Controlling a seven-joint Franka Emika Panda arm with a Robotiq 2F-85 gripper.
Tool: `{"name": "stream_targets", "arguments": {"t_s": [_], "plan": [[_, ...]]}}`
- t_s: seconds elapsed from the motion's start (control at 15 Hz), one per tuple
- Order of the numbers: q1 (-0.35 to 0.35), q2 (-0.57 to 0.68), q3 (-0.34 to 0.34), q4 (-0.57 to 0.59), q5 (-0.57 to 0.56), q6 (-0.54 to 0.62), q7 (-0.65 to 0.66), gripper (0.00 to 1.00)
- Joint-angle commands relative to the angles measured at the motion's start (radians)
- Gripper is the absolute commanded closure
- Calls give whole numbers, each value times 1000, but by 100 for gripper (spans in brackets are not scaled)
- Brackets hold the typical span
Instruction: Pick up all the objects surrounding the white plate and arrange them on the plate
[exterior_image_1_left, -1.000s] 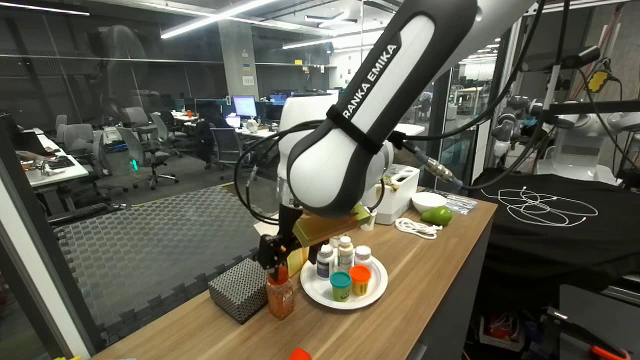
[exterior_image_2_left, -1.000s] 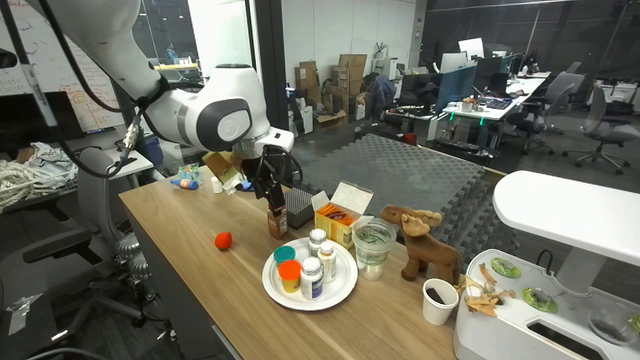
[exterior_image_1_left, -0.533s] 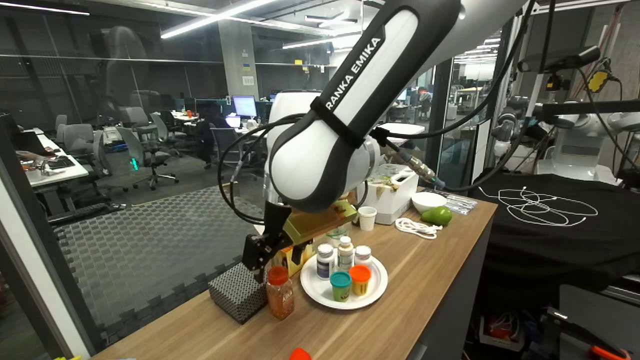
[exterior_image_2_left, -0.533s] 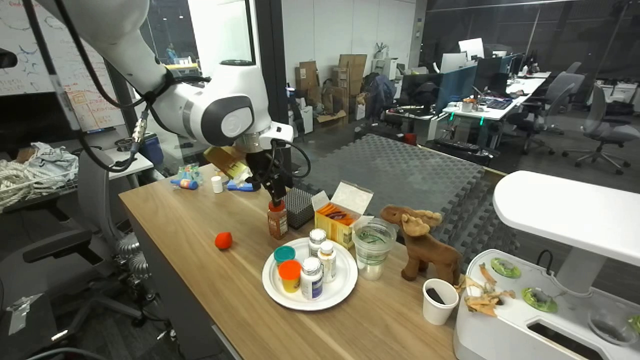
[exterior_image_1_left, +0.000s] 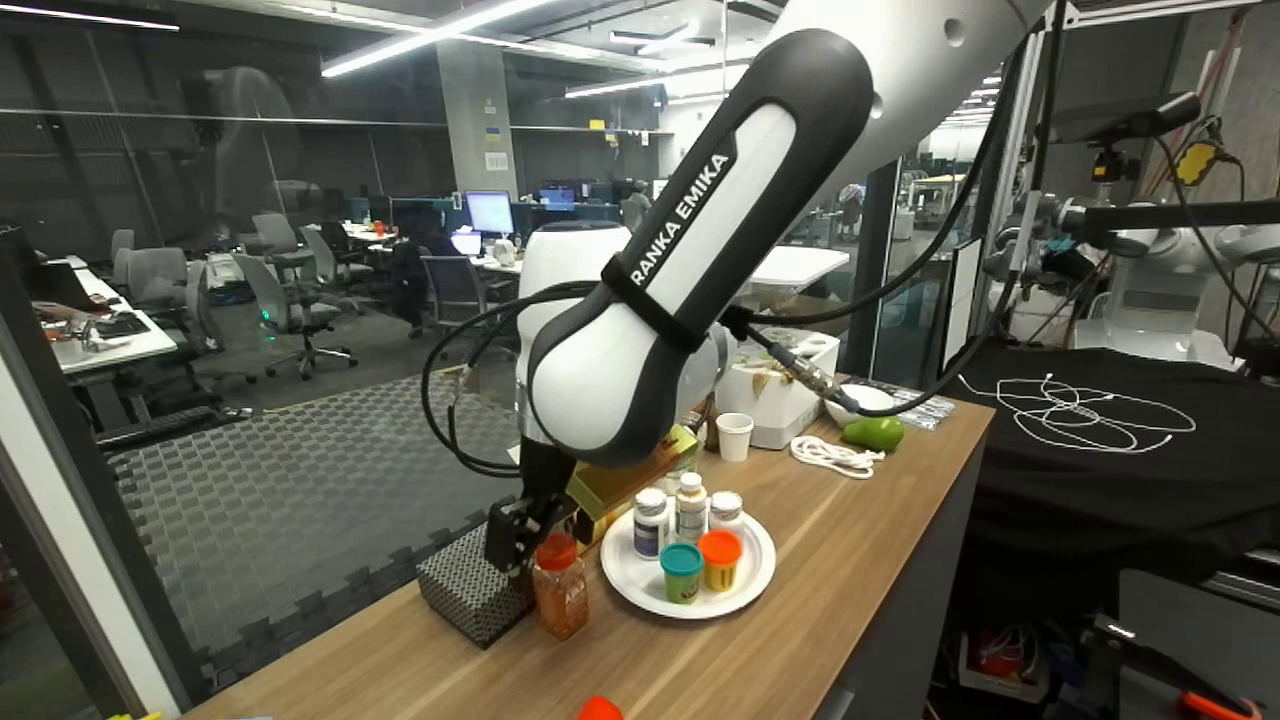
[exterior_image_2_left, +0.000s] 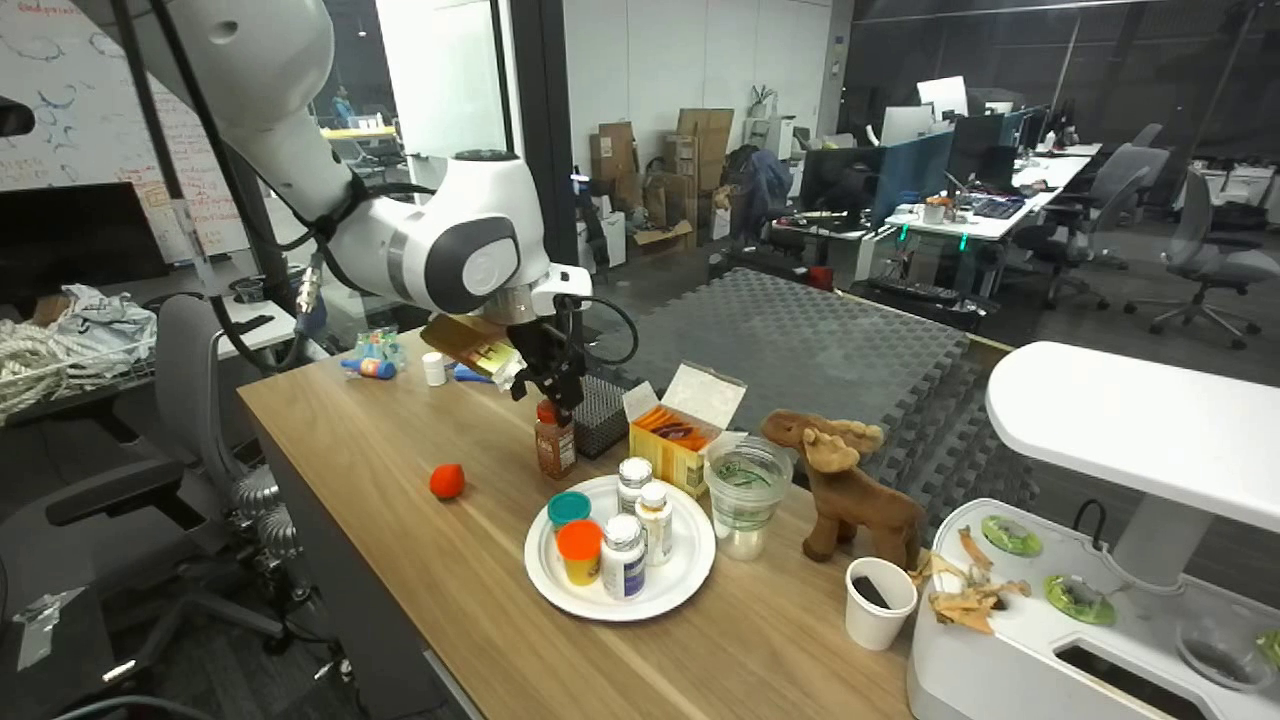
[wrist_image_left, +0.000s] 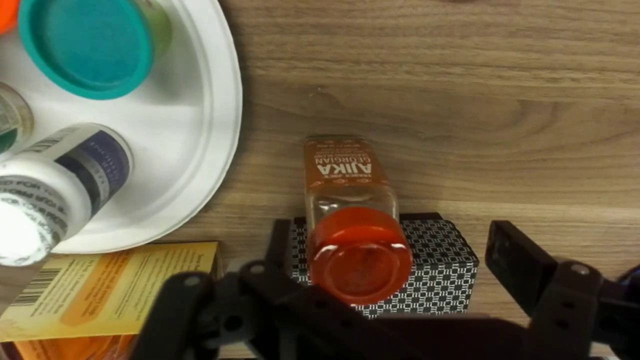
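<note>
A spice jar with a red lid (wrist_image_left: 345, 165) stands upright on the table, beside the plate; it also shows in both exterior views (exterior_image_1_left: 562, 598) (exterior_image_2_left: 555, 447). The white plate (exterior_image_2_left: 672, 588) holds several white pill bottles (exterior_image_2_left: 624, 560), a teal-lidded tub (exterior_image_2_left: 569, 508) and an orange-lidded tub (exterior_image_2_left: 580, 555). My gripper (wrist_image_left: 390, 237) is open and empty, just above the jar. In the wrist view the red lid appears between the fingers, nearer the left one; contact cannot be told. A round red object (exterior_image_2_left: 447, 482) lies apart on the table.
A black patterned box (exterior_image_1_left: 475, 585) stands right behind the jar. An open yellow box with orange packets (exterior_image_2_left: 672, 455), a clear plastic cup (exterior_image_2_left: 748, 490), a brown toy moose (exterior_image_2_left: 860, 500) and a paper cup (exterior_image_2_left: 878, 605) stand near the plate. A yellow boxy piece (exterior_image_1_left: 630, 478) rides on the wrist.
My gripper has shifted away from the plate side, then lowered toward the jar's lid, and the wrist has turned a little. The jar, the plate and its contents have not moved.
</note>
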Motion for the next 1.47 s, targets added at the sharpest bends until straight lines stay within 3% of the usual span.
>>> {"name": "stream_targets", "arguments": {"t_s": [0.0, 0.2, 0.4, 0.53, 1.0, 1.4], "plan": [[30, 28, -39, 49, -41, -13, 4, 26], [28, 18, -51, 38, -50, -9, 4, 36], [26, 1, -59, 24, -53, -5, 6, 63], [28, -9, -64, 15, -55, -3, 8, 76], [30, -77, -88, -21, -56, -21, 35, 76], [24, -177, -166, -96, -106, -22, 69, 76]]}}
